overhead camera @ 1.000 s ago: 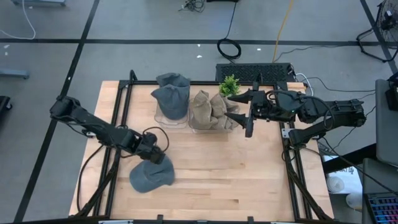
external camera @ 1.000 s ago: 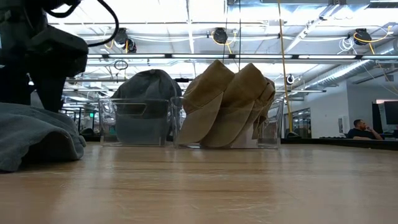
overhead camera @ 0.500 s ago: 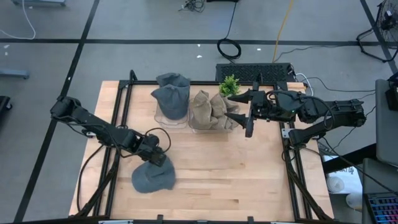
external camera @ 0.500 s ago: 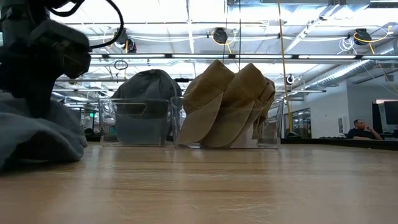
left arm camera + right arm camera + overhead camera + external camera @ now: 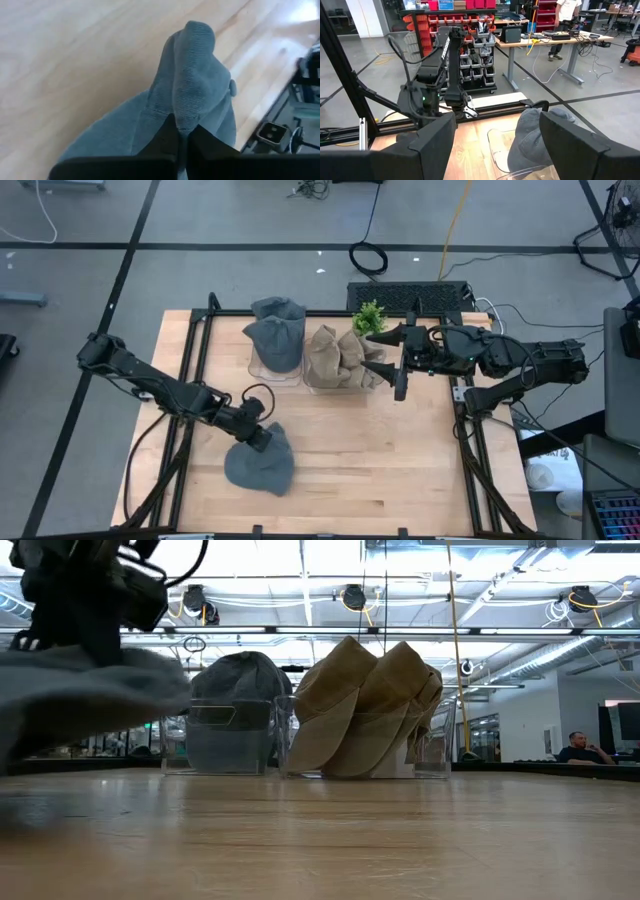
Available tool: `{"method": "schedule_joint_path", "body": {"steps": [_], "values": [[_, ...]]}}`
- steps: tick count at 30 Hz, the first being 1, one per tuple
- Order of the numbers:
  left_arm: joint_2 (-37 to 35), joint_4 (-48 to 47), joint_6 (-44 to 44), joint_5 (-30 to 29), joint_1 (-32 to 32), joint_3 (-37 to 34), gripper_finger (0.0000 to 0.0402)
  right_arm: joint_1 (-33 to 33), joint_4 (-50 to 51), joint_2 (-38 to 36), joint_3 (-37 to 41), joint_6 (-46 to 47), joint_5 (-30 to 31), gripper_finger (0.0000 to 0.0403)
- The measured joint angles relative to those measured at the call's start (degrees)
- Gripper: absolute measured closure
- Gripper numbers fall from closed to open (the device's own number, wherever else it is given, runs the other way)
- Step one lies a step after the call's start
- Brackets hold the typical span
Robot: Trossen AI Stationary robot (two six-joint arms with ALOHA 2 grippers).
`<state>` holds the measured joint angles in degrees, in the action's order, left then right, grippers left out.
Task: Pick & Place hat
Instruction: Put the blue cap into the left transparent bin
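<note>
Wooden table (image 5: 400, 470); left gripper (image 5: 259, 436) pinching grey hat (image 5: 262, 468); right gripper (image 5: 393, 355) spread; workshop behind.

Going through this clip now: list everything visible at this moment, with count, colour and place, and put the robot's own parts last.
Held hat: one, grey-blue, front left of the table, raised off the wood in the low view.
Grey hats in bin: a stack, count unclear, grey-blue, clear bin at the back of the table, left of the tan ones.
Tan hats in bin: a stack, count unclear, tan, clear bin at back centre.
Plant: one, green, back edge behind the tan hats.
Table: one, light wood with black frame rails.
People: two, one seated far off in the room, one standing by the desk at the back.
Left gripper: shut on the held hat.
Right gripper: open, hovering beside the tan hats.
</note>
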<state>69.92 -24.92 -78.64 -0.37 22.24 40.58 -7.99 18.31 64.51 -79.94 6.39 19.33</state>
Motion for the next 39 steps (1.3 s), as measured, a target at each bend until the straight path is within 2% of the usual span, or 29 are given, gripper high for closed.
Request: {"method": "schedule_joint_path", "body": {"steps": [11, 17, 25, 31, 39], "values": [[-7.7, -6.3, 6.3, -1.2, -0.2, 0.0, 0.0399, 0.0, 0.1, 0.0, 0.0, 0.0, 0.0, 0.0124], [-12.8, -6.7, 9.1, -1.2, -0.1, 0.0, 0.0399, 0.0, 0.0, 0.0, 0.0, 0.0, 0.0, 0.0124], [-18.8, -7.1, 15.8, -6.3, -0.3, 0.0, 0.0399, 0.0, 0.1, 0.0, 0.0, 0.0, 0.6, 0.0124], [-22.0, -5.9, 20.3, -8.2, -2.4, 0.0, 0.0399, 0.2, 0.0, 0.0, 0.0, 0.0, 7.4, 0.0124], [-25.1, 1.7, 30.3, -8.7, -6.4, 0.0, 0.0399, 0.2, 0.0, 0.5, 0.0, -1.7, 7.7, 0.0124]]}}
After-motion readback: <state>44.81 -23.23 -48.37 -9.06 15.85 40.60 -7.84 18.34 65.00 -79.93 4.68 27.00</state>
